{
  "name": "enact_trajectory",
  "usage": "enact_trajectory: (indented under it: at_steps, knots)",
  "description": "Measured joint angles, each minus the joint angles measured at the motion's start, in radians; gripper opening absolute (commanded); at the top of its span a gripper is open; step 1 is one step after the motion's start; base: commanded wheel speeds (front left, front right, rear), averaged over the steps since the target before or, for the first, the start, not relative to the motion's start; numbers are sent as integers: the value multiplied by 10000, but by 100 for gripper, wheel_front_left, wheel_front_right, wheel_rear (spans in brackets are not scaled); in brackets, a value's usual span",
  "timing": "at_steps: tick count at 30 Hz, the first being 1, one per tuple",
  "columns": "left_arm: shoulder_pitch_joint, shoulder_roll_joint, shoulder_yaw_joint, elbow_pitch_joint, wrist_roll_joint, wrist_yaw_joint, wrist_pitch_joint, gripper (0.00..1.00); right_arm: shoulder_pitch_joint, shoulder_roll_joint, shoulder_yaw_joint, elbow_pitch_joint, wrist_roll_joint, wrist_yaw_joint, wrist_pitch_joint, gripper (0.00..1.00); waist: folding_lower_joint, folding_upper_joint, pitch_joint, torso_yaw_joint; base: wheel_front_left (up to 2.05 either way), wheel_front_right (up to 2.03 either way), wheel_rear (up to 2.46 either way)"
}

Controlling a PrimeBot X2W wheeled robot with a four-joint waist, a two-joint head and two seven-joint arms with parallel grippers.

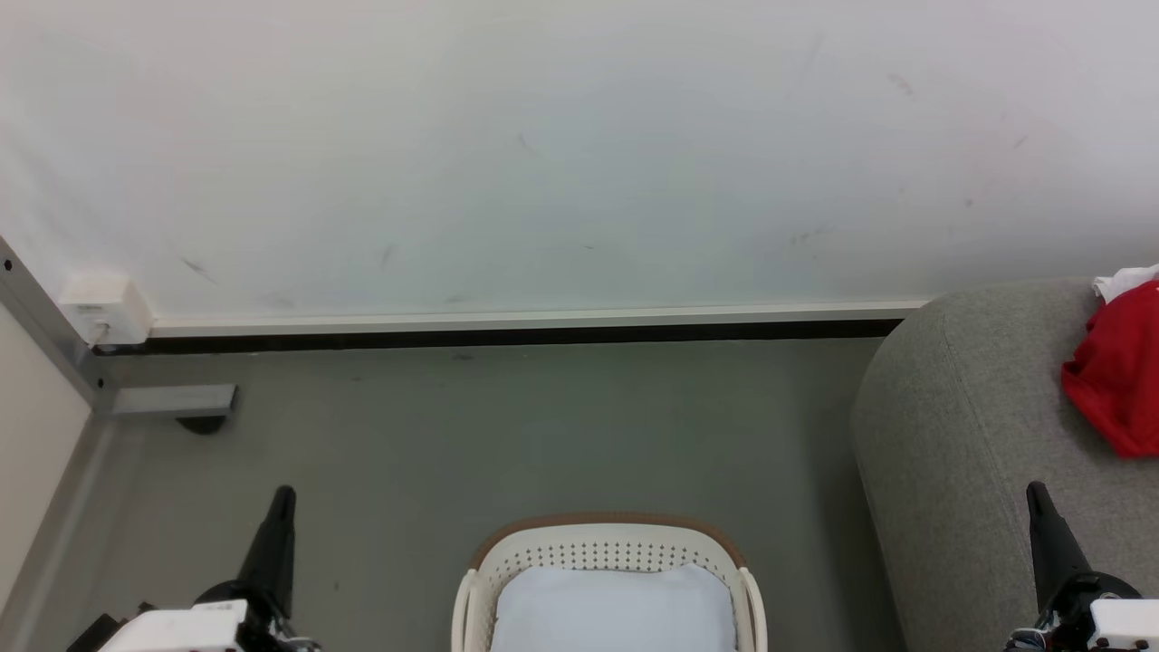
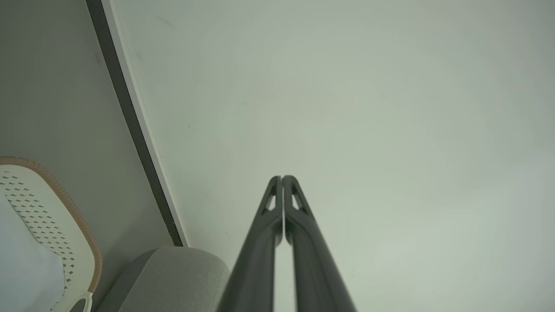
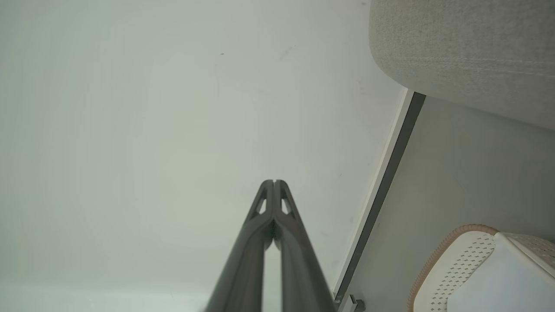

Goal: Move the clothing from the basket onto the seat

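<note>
Clothing (image 1: pixel 1118 380) lies bunched on the seat (image 1: pixel 960 435), apart from the basket (image 1: pixel 607 522); left gripper (image 2: pixel 282 177) and right gripper (image 3: pixel 274 182) are each pressed together, holding nothing

A white wall (image 1: pixel 579 154) with faint dark scuffs fills the upper half of the head view. A pale skirting (image 1: pixel 525 319) with a black strip under it runs across the middle, above a dull grey floor (image 1: pixel 543 426). At the left edge a grey metal post (image 1: pixel 41 330) slants down, with a small white box (image 1: pixel 107 308) beside it on the wall and a short metal bar (image 1: pixel 177 399) on the floor just below. At the right a grey fabric seat (image 1: pixel 960 435) with a rounded corner covers the skirting's end, all in soft, even light.
</note>
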Motion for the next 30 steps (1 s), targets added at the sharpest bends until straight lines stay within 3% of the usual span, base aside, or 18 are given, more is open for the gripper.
enact_trajectory:
  at_steps: [30]
  knots:
    - [0, 0, 0, 0, 0, -10, 0, 0, -1, 0, 0, -2, 0, 0, 0, 0, 0, -1, 0, 0, 0, 0, 0]
